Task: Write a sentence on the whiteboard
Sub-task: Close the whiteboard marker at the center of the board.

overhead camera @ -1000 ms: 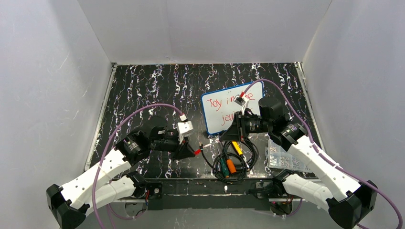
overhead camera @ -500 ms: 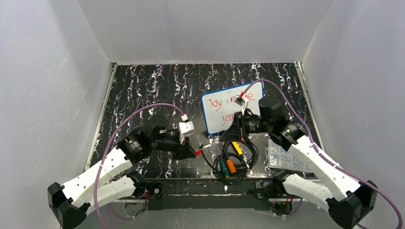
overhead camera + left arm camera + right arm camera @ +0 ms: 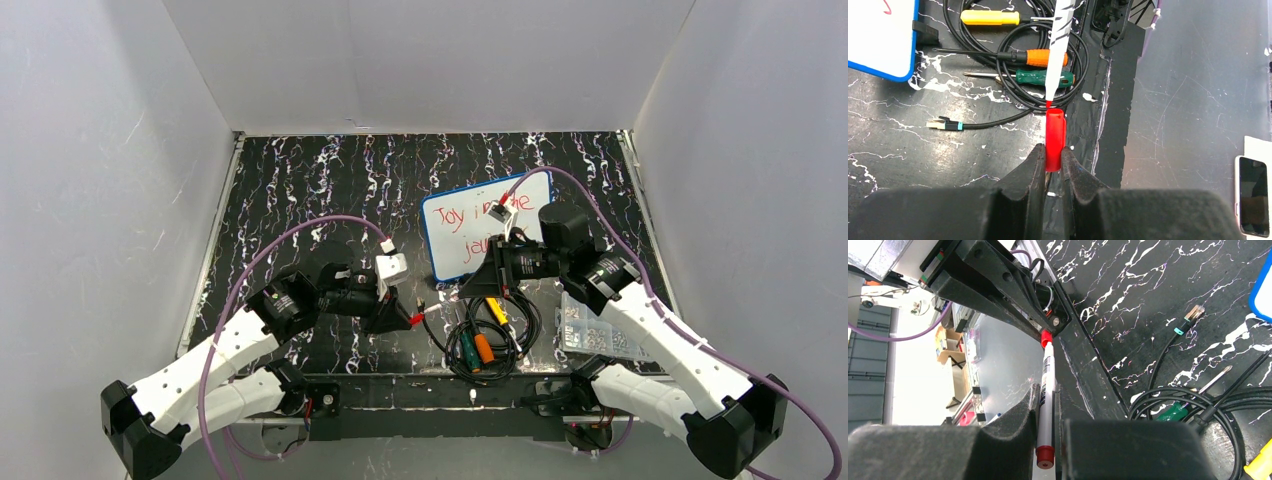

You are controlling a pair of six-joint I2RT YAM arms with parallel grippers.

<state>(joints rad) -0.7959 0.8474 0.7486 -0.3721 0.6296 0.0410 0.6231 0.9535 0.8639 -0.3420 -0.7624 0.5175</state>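
The whiteboard (image 3: 449, 264), white with a blue rim, lies right of centre; the sentence (image 3: 462, 217) is in red marker on it, partly hidden by my right arm. My left gripper (image 3: 1052, 156) is shut on a red marker cap (image 3: 1055, 135), its open end pointing away. My right gripper (image 3: 1046, 396) is shut on a white marker (image 3: 1048, 371) with a red end plug. The marker's (image 3: 1058, 45) red tip sits right at the cap's mouth, a little left of its centre. Seen from above, both grippers (image 3: 404, 318) (image 3: 470, 288) meet just before the board's near edge.
A coil of black cable (image 3: 490, 340) with yellow (image 3: 990, 17), orange (image 3: 1044, 58) and green (image 3: 1043, 78) screwdrivers lies below the marker. A clear screw box (image 3: 595, 335) sits at the right. A cable plug (image 3: 941, 123) lies loose. White walls enclose the table.
The two grippers have drawn slightly closer together, bringing the marker tip up to the cap's mouth. Both grips are unchanged.
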